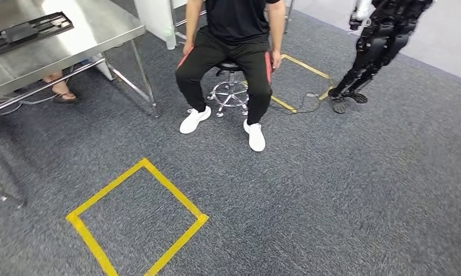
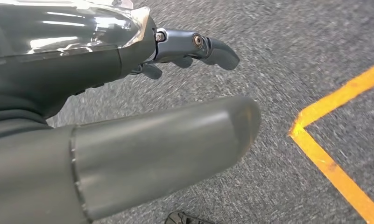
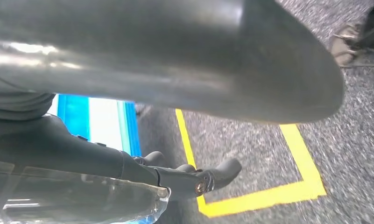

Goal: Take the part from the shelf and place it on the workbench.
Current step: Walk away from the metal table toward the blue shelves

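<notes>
Grey carpet (image 1: 331, 190) covers the floor in the head view, with a square of yellow tape (image 1: 137, 221) marked on it near the lower left. At the upper left stands a steel workbench (image 1: 95, 31); a dark tray (image 1: 26, 31) lies on its top near the far left edge. A person (image 1: 231, 52) in black clothes and white shoes sits on a stool (image 1: 231, 89) beyond the square, feet flat on the carpet. Behind the stool a second taped outline (image 1: 300, 66) shows, with a cable (image 1: 305, 103) lying across its near side. At the upper right another dark robot (image 1: 377, 46) stands on the carpet, well apart from the person. The part cannot be told in any picture.

From the left wrist, the left hand (image 2: 129, 93) hangs over the carpet — thumb (image 2: 166, 154) thick in the foreground, darker fingers (image 2: 208, 46) beyond it, apart from the thumb and only slightly curled, nothing between them. A corner of yellow tape (image 2: 325, 135) lies on the carpet beside the hand.

From the right wrist, the right hand (image 3: 166, 116) also hangs above carpet — thumb (image 3: 199, 56) wide across the picture, fingers (image 3: 199, 177) stretched out apart from it, holding nothing. A taped corner (image 3: 269, 196) lies under the fingertips, and a blue and white panel (image 3: 98, 126) shows behind the hand
</notes>
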